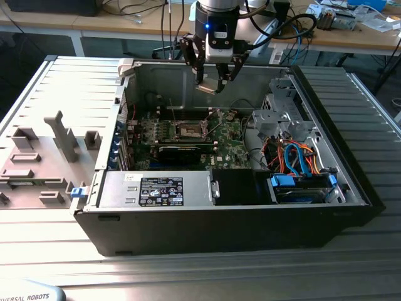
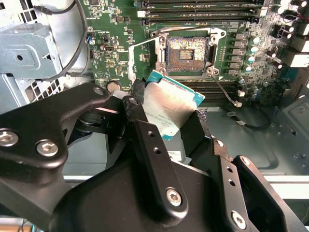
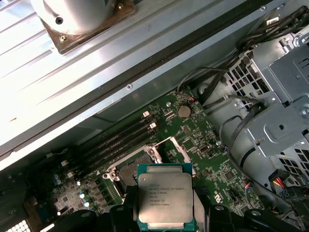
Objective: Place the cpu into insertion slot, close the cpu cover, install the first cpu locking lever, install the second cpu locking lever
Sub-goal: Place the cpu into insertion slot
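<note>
My gripper (image 1: 210, 80) hangs over the open computer case, above the motherboard's rear part, shut on the cpu (image 1: 206, 89). In both wrist views the cpu (image 2: 171, 108) (image 3: 165, 195) is a flat silver-topped square with a green rim, pinched at two opposite edges by the black fingers (image 2: 137, 99). Below it lies the insertion slot (image 1: 190, 130) (image 2: 187, 50) (image 3: 135, 171), a dark-centred, bare socket. The cpu cover (image 2: 140, 53) (image 3: 176, 145) is a thin silvery frame swung up beside the socket. Two thin wire levers (image 1: 172, 111) stand raised by the socket.
A long black card (image 1: 180, 151) lies just in front of the socket. Memory slots (image 2: 203, 12) run alongside it. A drive cage (image 1: 282, 110) with orange and blue cables (image 1: 294, 157) fills the exterior view's right. The power supply (image 1: 156, 190) sits at the case front.
</note>
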`<action>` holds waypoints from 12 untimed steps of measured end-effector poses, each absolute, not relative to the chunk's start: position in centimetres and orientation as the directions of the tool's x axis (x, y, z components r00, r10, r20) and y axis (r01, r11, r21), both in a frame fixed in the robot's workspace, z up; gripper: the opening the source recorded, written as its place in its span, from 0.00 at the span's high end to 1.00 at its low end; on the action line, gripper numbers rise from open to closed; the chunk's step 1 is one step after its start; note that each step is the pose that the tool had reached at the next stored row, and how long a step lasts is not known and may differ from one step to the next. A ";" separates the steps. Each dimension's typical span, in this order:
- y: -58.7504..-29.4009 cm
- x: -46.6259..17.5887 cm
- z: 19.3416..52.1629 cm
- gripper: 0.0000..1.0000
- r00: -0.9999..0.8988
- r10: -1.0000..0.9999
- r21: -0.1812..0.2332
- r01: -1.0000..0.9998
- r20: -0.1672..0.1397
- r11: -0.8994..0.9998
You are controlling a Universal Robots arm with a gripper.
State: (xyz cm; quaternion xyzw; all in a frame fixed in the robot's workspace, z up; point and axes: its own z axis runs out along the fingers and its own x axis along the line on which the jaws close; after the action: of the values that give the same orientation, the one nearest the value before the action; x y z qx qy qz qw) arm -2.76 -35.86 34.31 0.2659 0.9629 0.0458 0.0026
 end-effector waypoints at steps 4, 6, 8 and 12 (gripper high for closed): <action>-35.9 -2.8 34.3 0.46 -0.857 0.515 0.090 0.514 0.019 0.853; -35.9 -2.8 34.3 0.46 -0.857 0.515 0.090 0.515 0.019 0.853; -35.9 -2.8 34.3 0.46 -0.856 0.516 0.090 0.515 0.019 0.852; -35.9 -2.8 34.3 0.46 -0.856 0.517 0.090 0.517 0.019 0.851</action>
State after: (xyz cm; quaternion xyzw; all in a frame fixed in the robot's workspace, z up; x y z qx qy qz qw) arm -2.76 -35.86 34.31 0.2686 0.9622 0.0458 0.0027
